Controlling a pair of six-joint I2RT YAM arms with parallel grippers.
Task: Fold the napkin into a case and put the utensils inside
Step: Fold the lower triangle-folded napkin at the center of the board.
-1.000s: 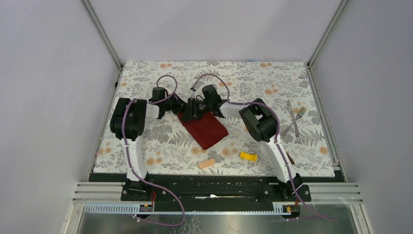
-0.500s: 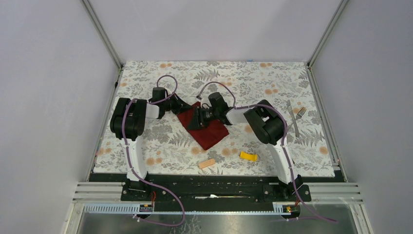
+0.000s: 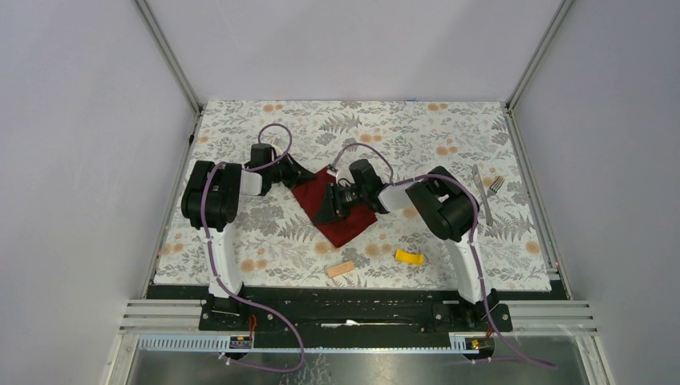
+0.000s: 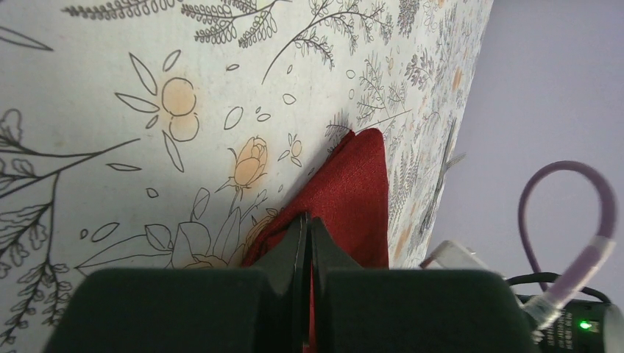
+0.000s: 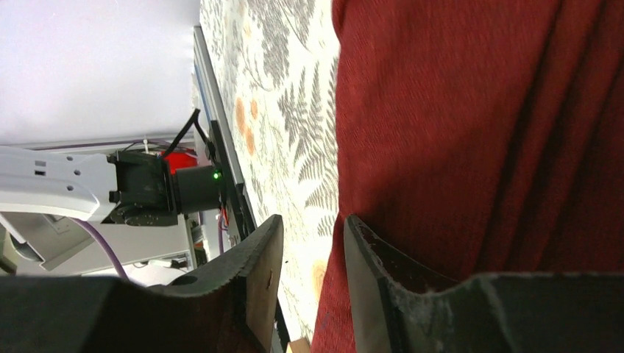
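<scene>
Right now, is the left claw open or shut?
Shut: in the left wrist view the left claw shows no gap, pinched on an edge of the napkin.

Floral table (image 3: 417,128) holds napkin (image 3: 345,233), knife (image 3: 479,180), apparent fork (image 3: 496,185), tan block (image 3: 341,269), yellow block (image 3: 410,257).

Dark red napkin (image 3: 346,228) lies flat & folded at centre, w/ silver knife (image 3: 479,180) & fork (image 3: 496,185) side by side, well apart to my right.

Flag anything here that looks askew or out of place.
The napkin lies diagonally, not square to the table. A tan block and a yellow block lie loose near the front edge, foreign to a place setting. At the right, the fork slants toward the knife, not parallel.
</scene>
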